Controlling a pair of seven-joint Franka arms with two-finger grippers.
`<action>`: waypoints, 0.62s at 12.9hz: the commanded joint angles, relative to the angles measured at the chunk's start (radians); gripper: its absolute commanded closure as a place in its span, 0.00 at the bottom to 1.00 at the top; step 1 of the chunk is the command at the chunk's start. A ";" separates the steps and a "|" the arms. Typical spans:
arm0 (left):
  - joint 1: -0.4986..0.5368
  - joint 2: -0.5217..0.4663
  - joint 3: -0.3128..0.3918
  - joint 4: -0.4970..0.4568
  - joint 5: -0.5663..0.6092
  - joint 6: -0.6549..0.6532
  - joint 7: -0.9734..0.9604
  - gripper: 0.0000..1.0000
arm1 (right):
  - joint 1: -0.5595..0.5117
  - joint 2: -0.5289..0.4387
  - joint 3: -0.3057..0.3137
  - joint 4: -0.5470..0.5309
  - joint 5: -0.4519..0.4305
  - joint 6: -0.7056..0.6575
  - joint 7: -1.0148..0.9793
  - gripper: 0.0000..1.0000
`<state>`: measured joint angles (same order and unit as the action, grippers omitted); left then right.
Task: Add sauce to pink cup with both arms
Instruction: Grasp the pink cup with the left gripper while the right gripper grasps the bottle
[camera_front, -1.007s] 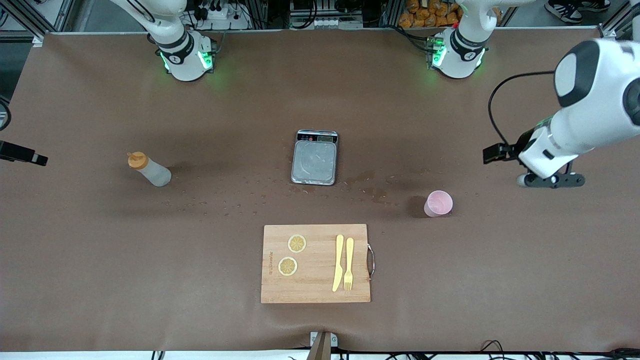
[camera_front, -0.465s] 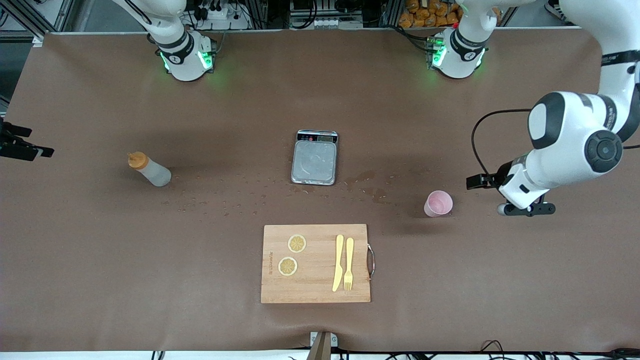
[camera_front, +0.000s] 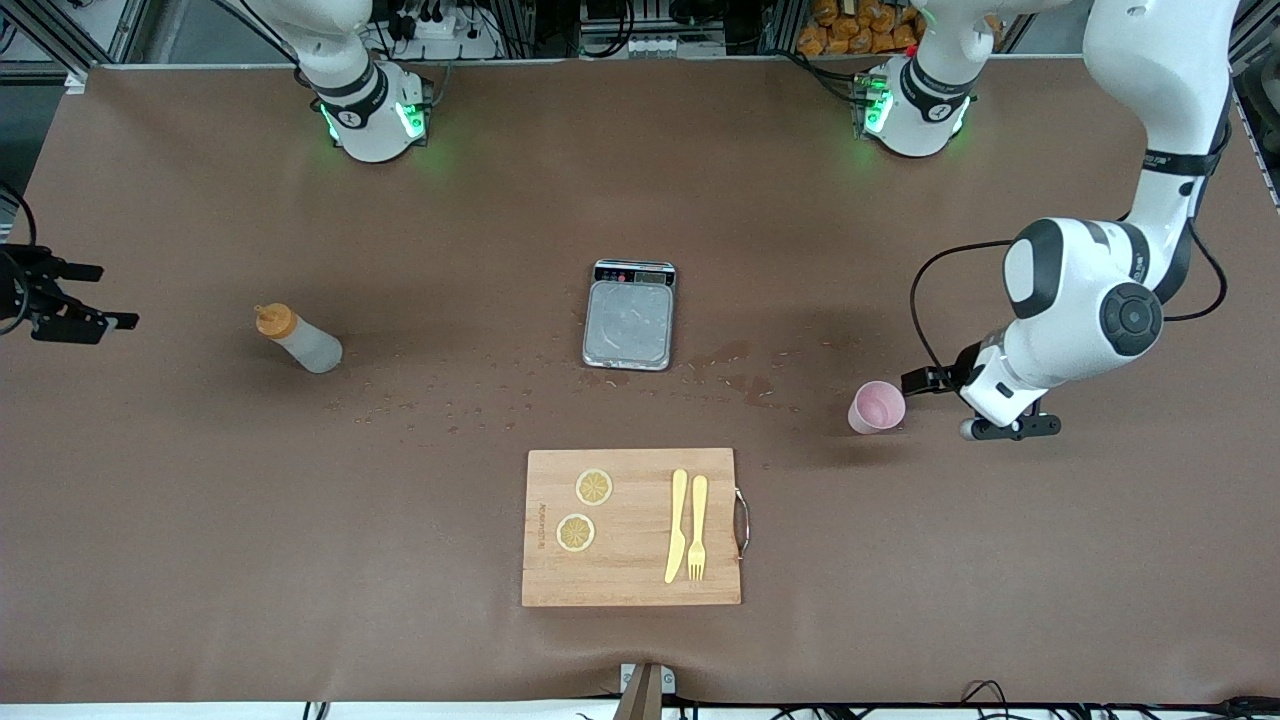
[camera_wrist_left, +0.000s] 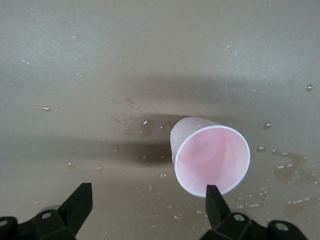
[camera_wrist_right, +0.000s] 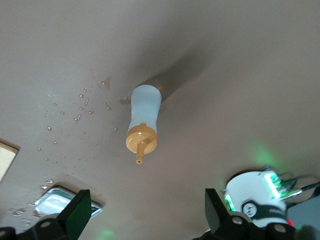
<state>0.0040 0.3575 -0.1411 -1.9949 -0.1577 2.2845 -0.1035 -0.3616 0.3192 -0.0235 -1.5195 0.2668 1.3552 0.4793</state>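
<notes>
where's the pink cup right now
The pink cup stands upright on the table toward the left arm's end, beside the open left gripper, a little nearer the front camera than the scale.

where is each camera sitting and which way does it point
Front view: high across the table, facing both bases; shows the scale and cutting board.
Left wrist view: looks down past the open left gripper at the pink cup, also in front view.
Right wrist view: looks down past the open right gripper at the sauce bottle, also in front view.
</notes>
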 joint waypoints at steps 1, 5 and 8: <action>-0.001 0.020 -0.012 0.001 -0.045 0.038 -0.010 0.00 | -0.043 0.058 0.013 0.007 0.092 -0.011 0.093 0.00; -0.013 0.064 -0.023 0.002 -0.080 0.119 -0.010 0.00 | -0.095 0.159 0.013 0.007 0.172 -0.059 0.209 0.00; -0.012 0.092 -0.023 0.012 -0.069 0.128 0.013 0.00 | -0.134 0.214 0.013 0.002 0.247 -0.076 0.289 0.00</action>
<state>-0.0082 0.4339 -0.1631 -1.9942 -0.2161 2.3992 -0.1030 -0.4619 0.5037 -0.0250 -1.5281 0.4638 1.3036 0.7087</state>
